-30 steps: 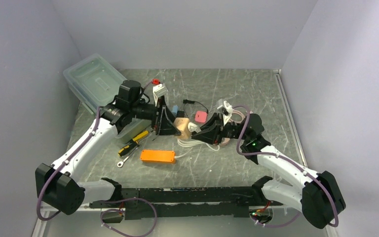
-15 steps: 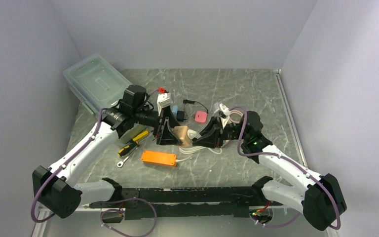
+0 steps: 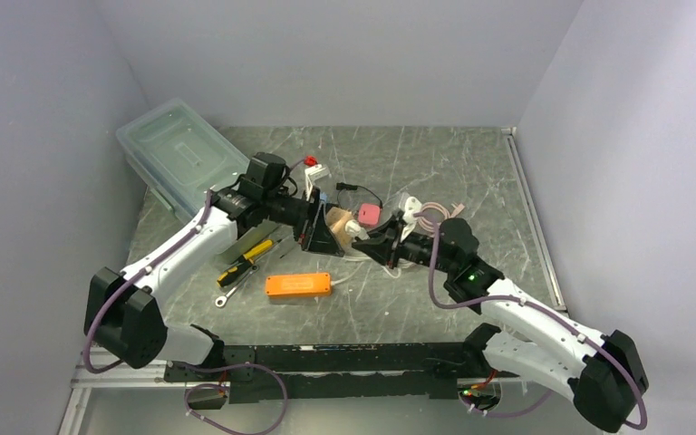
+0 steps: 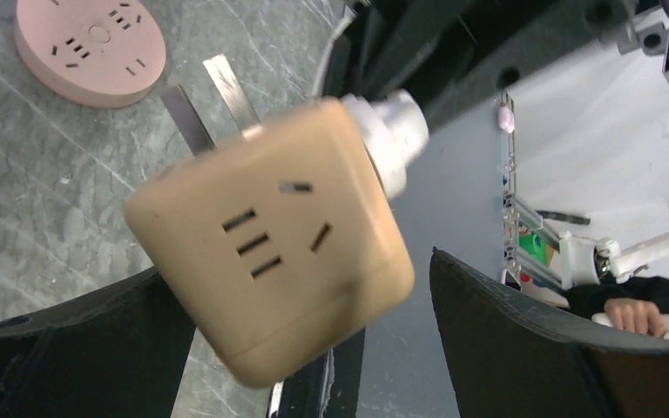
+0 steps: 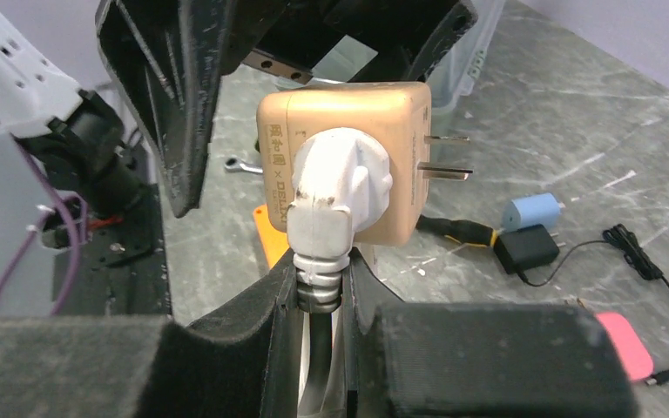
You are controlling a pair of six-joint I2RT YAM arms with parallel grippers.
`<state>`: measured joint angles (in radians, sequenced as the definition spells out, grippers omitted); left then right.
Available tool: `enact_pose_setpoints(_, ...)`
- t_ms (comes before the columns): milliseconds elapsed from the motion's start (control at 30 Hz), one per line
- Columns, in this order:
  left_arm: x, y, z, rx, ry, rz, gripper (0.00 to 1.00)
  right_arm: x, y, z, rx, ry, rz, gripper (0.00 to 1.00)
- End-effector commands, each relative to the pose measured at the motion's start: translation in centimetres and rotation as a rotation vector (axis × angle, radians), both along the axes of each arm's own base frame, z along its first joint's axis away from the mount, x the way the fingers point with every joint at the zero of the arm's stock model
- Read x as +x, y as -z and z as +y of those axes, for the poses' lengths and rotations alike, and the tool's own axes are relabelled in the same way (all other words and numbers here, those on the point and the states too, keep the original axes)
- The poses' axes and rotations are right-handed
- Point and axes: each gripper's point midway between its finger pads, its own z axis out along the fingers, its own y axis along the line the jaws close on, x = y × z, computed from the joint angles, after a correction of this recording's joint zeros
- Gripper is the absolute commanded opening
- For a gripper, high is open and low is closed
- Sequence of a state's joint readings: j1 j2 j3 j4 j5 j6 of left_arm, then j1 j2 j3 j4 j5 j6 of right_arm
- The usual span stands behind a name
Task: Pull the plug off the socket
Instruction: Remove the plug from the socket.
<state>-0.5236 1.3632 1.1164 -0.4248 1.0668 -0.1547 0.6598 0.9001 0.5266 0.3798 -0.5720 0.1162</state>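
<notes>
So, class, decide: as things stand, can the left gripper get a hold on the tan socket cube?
Probably yes: the left gripper stands open around the socket cube, nothing in between.

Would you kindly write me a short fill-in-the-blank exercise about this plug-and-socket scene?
1. The white plug is seated in a socket cube coloured ____.
2. The right fingers clamp the plug's neck, while the left fingers stand ____ on either side of the cube.
3. The round socket lying flat beyond the cube is ____.
Missing words: beige; open; pink.
</notes>
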Motion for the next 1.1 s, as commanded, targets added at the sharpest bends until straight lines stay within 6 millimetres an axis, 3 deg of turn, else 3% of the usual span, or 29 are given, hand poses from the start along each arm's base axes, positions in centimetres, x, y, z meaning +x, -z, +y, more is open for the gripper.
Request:
enact_pose_setpoints(0, 0.9, -0.4, -0.5, -0.014, -0.037, 0.024, 1.0, 1.9, -1.7, 0.5, -0.022, 0.153, -0.177, 0.0)
enact_pose_setpoints(167, 2.2, 1.7, 0.1, 0.089, -0.107, 0.03, 0.98, 2.2, -1.1, 1.1, -0.044, 0.182, -0.184, 0.0)
enact_pose_setpoints(300, 2.2, 2.2, 0.0, 0.109, -0.098, 0.052, 0.78, 2.4, -1.1, 0.9, -0.047, 0.215, -0.195, 0.0)
enact_pose_setpoints(433, 2.2, 2.3, 0.0, 0.106, -0.098, 0.054, 0.83, 2.3, -1.5, 0.6, -0.034, 0.232, -0.208, 0.0)
enact_pose_setpoints(600, 2.4, 2.4, -0.4, 0.091, -0.088, 0.07, 0.71, 1.9, -1.3, 1.0, -0.041, 0.207, -0.206, 0.0)
enact_pose_setpoints(733, 2.4, 2.2, -0.8, 0.05, -0.074, 0.083, 0.79, 1.3, -1.2, 1.5, -0.039, 0.166, -0.201, 0.0)
enact_pose_setpoints(867, 2.5, 2.4, -0.9, 0.051, -0.074, 0.088, 0.8, 1.1, -1.1, 2.0, -0.049, 0.146, -0.196, 0.0)
enact_pose_setpoints(967, 2.5, 2.7, -1.0, 0.057, -0.068, 0.093, 0.6, 1.2, -1.1, 2.0, -0.046, 0.153, -0.193, 0.0)
enact_pose_setpoints(1067, 2.6, 3.1, -1.0, 0.072, -0.076, 0.086, 0.24, 1.4, -1.2, 1.8, -0.047, 0.17, -0.183, 0.0)
